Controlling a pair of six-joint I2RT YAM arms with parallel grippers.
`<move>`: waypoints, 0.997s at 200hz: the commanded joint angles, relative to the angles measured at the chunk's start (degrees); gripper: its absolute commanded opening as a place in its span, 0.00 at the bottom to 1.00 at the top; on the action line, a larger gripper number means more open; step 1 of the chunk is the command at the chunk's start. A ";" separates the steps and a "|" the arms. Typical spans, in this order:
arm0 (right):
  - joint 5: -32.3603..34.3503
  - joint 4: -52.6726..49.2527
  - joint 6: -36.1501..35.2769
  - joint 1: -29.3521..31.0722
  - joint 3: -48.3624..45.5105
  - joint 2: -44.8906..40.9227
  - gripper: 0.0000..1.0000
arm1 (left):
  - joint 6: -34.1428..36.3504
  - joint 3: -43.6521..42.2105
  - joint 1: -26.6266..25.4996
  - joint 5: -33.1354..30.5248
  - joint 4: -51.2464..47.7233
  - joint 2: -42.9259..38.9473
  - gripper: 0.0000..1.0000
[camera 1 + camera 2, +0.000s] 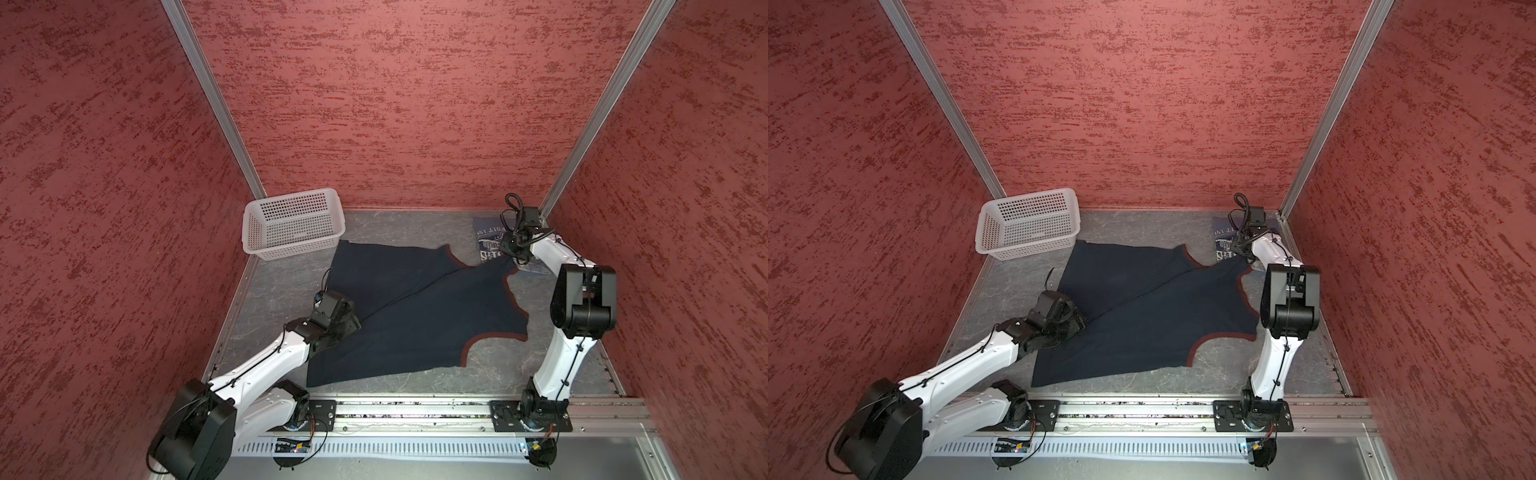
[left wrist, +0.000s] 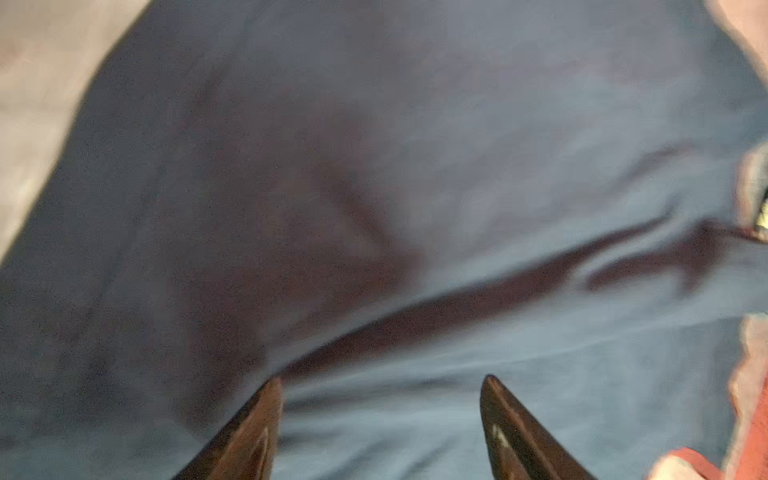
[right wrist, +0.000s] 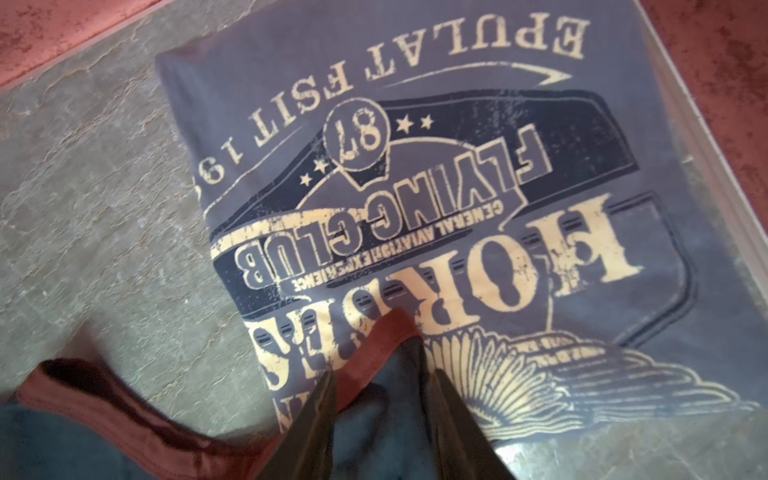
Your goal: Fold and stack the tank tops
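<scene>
Only right wrist view reads grey tank top (image 3: 415, 187): FLYING CLUB.

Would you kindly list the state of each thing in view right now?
navy tank top: spread out, diagonal crease
grey-blue tank top: folded, print up, far corner
white basket: upright, empty
left gripper: open over navy tank top
right gripper: open, straddling its strap

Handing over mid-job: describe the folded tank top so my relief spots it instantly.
Start on the grey table, far right corner, across from the white basket. A small folded slate-blue tank top lies flat there, the spread navy tank top overlapping it with a strap tip. Unlike that plain navy one, it shows cream vintage print: "FLYING CLUB" and "87".
</scene>
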 commanded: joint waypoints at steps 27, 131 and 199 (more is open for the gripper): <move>-3.01 0.05 0.83 1.78 -5.72 -9.38 0.50 | 16.46 20.64 2.06 4.60 2.08 20.96 0.76; -11.84 4.70 5.28 14.25 -24.39 -18.50 0.53 | 13.34 16.87 7.71 6.59 10.65 32.57 0.73; -13.37 14.48 19.15 14.55 -46.15 -28.05 0.56 | 5.55 1.96 9.65 3.94 15.59 25.12 0.73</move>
